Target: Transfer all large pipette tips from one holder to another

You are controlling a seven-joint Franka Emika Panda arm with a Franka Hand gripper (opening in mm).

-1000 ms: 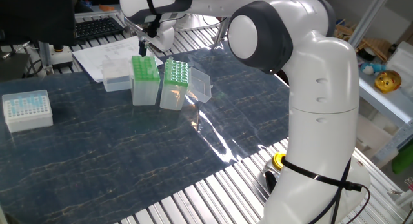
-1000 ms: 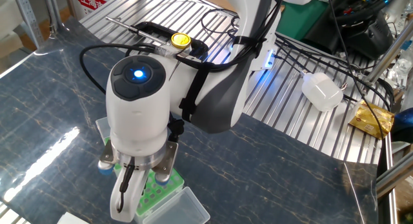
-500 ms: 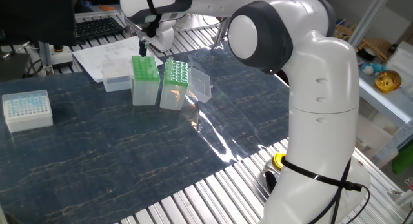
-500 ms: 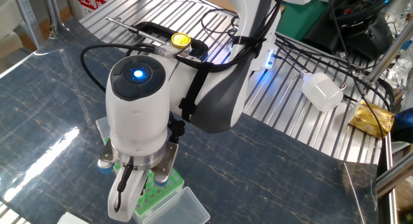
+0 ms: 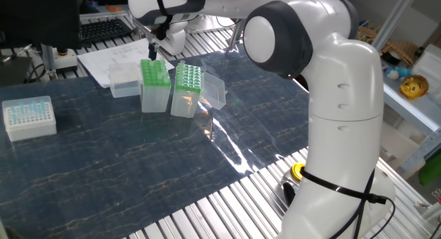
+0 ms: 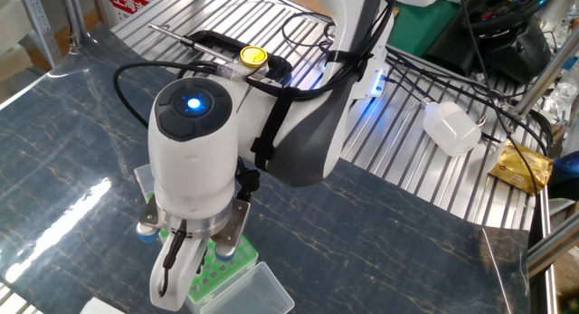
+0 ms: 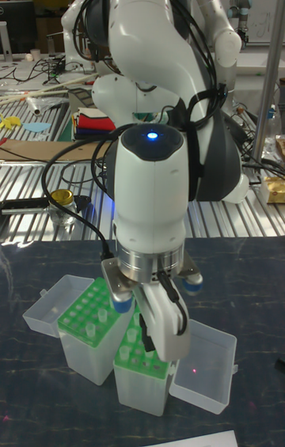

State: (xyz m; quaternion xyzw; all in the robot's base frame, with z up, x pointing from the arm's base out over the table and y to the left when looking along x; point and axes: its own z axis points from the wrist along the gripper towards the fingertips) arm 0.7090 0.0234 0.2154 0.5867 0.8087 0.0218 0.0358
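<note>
- Here, taking the two green-topped clear plastic tip racks as landmark: nearest in one fixed view, well to their left, sits the white box of small pale-blue tips (image 5: 29, 118), out of the way.
- The racks (image 5: 171, 89) stand side by side with lids hinged open, presumably to keep each transfer short.
- The large pipette tips (image 7: 93, 319) show as pale dots in the rack tops.
- The gripper (image 5: 152, 52) hovers above the left rack's far edge; whether it grips a tip, I cannot tell.
</note>
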